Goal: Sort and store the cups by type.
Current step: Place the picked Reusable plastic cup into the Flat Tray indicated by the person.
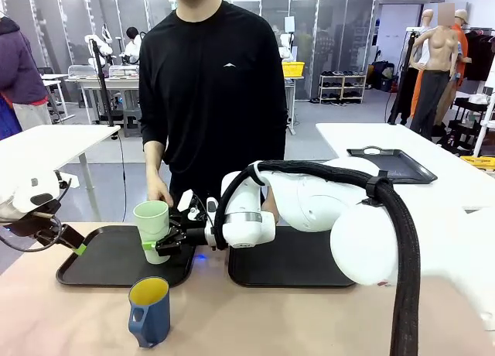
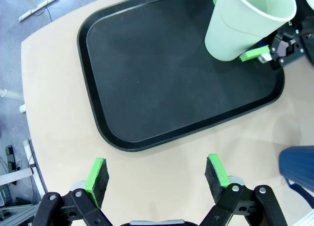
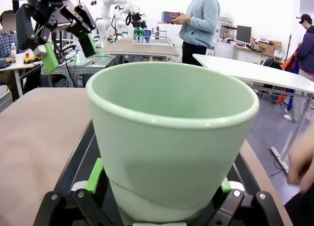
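Now pinching tumbler [image 1: 151, 224] with right end effector [image 1: 158, 246] at tray's [image 1: 100, 263] right end; lower straight, keep upright, release gently, mind hand [image 1: 160, 192] just behind; with left end effector [image 2: 156, 169] spread beside tray, mug [image 1: 149, 311] on tabletop [image 1: 271, 317] before tray.

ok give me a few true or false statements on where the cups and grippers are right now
1. The right gripper is shut on the green tumbler. True.
2. The blue mug stands on the left tray. False: it stands on the bare table, in front of that tray.
3. The left gripper is open and holds nothing. True.
4. The green tumbler lies on its side. False: it is upright, at the left tray's right end.
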Controlling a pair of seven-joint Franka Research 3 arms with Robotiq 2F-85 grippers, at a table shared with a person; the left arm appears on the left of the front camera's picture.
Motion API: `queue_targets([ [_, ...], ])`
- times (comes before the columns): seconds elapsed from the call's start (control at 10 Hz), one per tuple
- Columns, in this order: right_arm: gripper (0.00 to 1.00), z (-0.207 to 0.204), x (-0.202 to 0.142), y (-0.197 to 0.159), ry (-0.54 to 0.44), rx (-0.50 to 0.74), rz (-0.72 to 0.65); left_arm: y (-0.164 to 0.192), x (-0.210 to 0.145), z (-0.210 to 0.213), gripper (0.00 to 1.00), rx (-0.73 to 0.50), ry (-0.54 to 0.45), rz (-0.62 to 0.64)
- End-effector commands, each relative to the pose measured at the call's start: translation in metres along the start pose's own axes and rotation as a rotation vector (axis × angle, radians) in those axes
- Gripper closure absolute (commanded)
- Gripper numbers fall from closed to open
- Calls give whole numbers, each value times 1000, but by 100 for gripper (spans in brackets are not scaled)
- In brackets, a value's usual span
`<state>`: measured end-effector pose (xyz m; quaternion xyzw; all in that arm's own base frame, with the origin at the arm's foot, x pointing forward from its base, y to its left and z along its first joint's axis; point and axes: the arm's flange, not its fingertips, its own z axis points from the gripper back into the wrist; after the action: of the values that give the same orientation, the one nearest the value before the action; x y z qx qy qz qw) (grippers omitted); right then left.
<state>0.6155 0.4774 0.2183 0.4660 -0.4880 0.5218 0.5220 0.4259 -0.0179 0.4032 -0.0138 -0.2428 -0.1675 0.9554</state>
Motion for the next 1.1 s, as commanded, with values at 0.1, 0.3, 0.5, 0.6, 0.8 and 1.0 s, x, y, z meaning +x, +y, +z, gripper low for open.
queue_targets([
  [0.1,0,9,7,1,32,-42,-19,1,-1,0,0,-4,4,3],
  [0.3,0,20,8,2,36,-33,-46,1,-1,0,0,-4,4,3],
  [0.5,0,30,7,2,43,-36,-61,1,-1,0,0,-4,4,3],
  [0.6,0,38,8,4,41,-45,-57,1,-1,0,0,-4,4,3],
  [0.8,0,52,8,10,44,-12,-74,1,-1,0,0,-4,4,3],
  [1.0,0,68,7,15,63,-15,-76,1,-1,0,0,-4,4,3],
])
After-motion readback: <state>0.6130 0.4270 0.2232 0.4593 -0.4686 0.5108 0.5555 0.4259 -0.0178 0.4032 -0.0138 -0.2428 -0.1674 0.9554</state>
